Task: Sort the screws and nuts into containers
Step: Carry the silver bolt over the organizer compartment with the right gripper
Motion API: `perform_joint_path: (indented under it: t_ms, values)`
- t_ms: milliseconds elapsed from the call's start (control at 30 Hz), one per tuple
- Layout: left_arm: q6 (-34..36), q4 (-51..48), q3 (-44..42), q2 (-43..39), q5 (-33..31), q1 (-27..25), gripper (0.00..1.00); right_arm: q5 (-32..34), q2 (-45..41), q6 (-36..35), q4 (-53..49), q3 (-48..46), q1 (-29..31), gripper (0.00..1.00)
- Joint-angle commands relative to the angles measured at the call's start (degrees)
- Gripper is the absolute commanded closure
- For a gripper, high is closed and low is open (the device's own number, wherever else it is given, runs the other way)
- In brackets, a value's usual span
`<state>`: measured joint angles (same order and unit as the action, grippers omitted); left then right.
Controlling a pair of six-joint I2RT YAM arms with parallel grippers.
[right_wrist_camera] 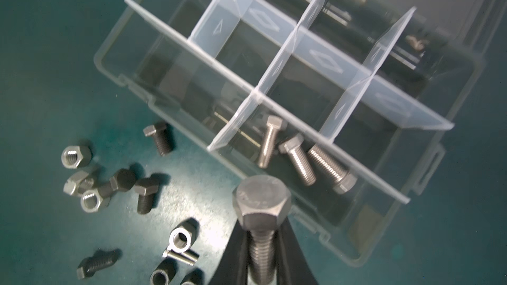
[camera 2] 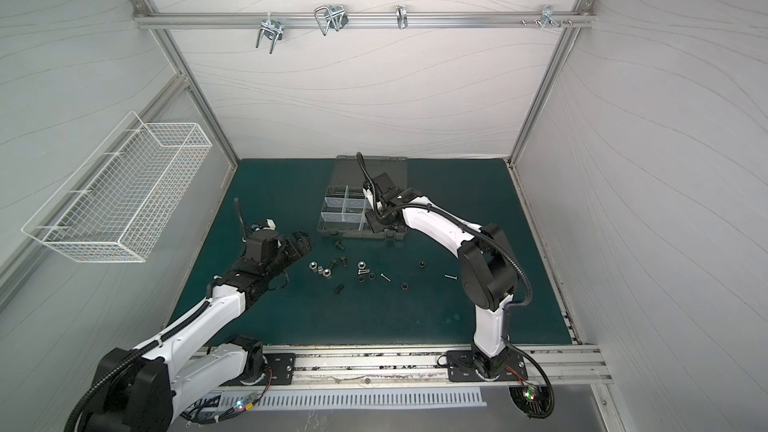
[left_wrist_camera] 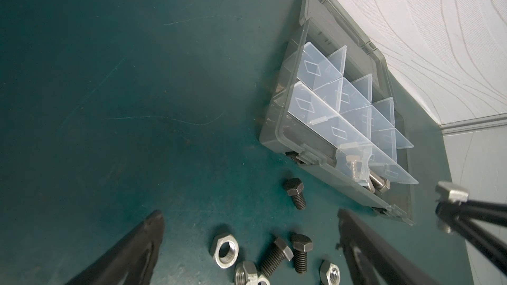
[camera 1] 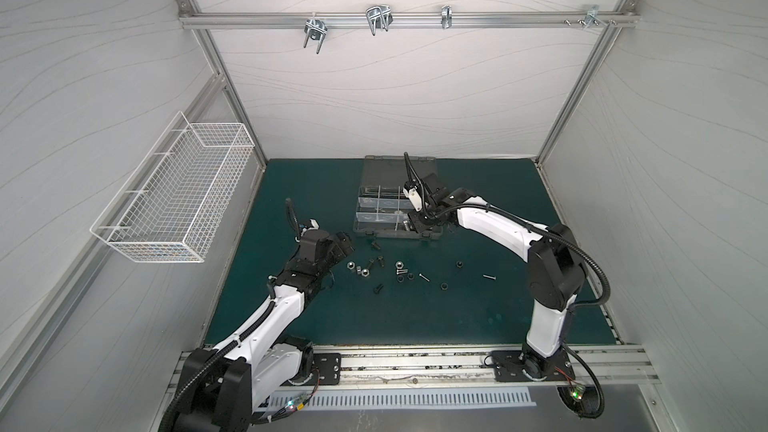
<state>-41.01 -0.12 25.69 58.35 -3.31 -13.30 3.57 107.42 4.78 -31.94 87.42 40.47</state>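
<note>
Pinching a silver hex bolt [right_wrist_camera: 262, 204], head stamp blurred beyond reading, in the clenched right gripper [right_wrist_camera: 262, 245] at the near rim of the organizer case [camera 1: 386, 235]; spreading the left gripper [left_wrist_camera: 249, 215] wide beside screws [left_wrist_camera: 295, 194] and nuts [left_wrist_camera: 225, 250] on the mat [camera 1: 291, 184].

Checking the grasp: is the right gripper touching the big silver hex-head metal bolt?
Touching. The right wrist view shows the right gripper shut on the silver hex-head bolt, its jaws pressing both sides of the threaded shank.

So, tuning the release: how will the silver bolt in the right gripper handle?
All metal, the silver bolt is probably stiff and heavy for its size. Threads in the right gripper likely resist slipping. Its hex head should limit rolling.
</note>
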Motion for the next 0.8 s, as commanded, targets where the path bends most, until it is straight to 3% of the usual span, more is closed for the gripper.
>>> perform_joint_path:
  t_ms: [0,767]
  values:
    - [0.32,0.38,2.70,-0.03,-0.90,-0.24,0.00,-1.56,2.55,-2.42,-0.84,2.20,-1.01,1.00]
    - [0.87,-0.13,3.30,-0.21,-1.51,-0.20,0.00,-1.27,10.87,-11.94,0.39,4.87,-2.59,0.98]
